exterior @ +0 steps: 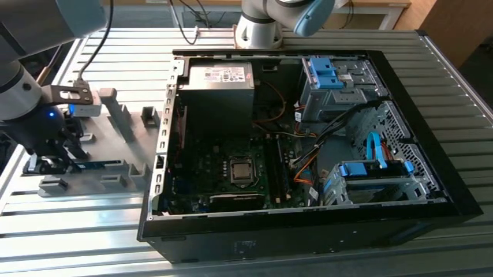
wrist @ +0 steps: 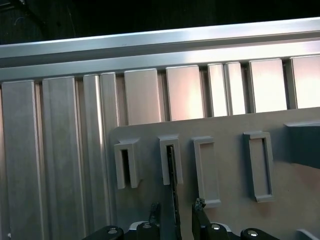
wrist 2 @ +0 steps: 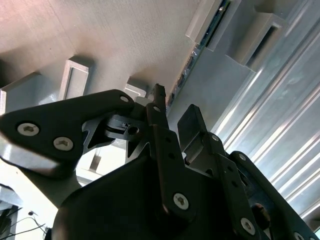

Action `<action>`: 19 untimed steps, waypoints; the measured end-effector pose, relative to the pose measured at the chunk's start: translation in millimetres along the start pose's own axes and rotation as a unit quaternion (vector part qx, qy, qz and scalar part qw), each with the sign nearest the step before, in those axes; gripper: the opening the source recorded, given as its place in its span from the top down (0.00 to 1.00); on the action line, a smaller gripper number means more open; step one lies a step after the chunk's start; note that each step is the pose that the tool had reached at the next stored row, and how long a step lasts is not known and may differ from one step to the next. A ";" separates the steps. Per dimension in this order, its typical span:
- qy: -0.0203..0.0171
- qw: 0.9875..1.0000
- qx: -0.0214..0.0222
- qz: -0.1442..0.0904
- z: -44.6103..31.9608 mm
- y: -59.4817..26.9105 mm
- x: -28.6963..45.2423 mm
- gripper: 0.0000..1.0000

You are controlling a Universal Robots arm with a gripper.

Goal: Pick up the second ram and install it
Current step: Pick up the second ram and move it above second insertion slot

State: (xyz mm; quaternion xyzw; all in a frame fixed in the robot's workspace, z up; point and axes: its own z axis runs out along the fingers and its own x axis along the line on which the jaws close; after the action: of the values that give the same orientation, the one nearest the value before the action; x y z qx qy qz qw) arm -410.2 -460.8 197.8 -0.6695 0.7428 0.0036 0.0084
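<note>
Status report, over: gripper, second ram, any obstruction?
Gripper open, straddling second ram. Ram on edge in grey holder. No obstruction seen.

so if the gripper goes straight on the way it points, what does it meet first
Probably the ram stick, standing on edge in line with the gap between the open gripper's fingers. They look set to straddle it, then reach the grey plate; depth is hard to judge.

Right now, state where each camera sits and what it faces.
Exterior view: off the arm, looking down on the PC case, gripper at the exterior view's left.
First wrist view: on the wrist, facing the holder plate past the fingertips.
Second wrist view: on the wrist, close behind the gripper.
Both wrist views share the second ram.
</note>
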 end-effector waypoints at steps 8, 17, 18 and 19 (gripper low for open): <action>0.000 1.000 0.000 0.000 3.5 0.0 0.2 0.62; 0.000 1.000 0.000 0.000 6.3 -0.1 0.2 0.71; 0.000 1.000 0.000 0.000 6.6 -0.1 0.0 0.71; 0.000 1.000 0.000 0.000 6.9 -0.1 -0.3 0.71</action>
State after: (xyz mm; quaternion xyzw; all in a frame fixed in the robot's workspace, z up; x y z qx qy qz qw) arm -410.0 -460.4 191.0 -0.6695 0.7428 0.0037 0.0086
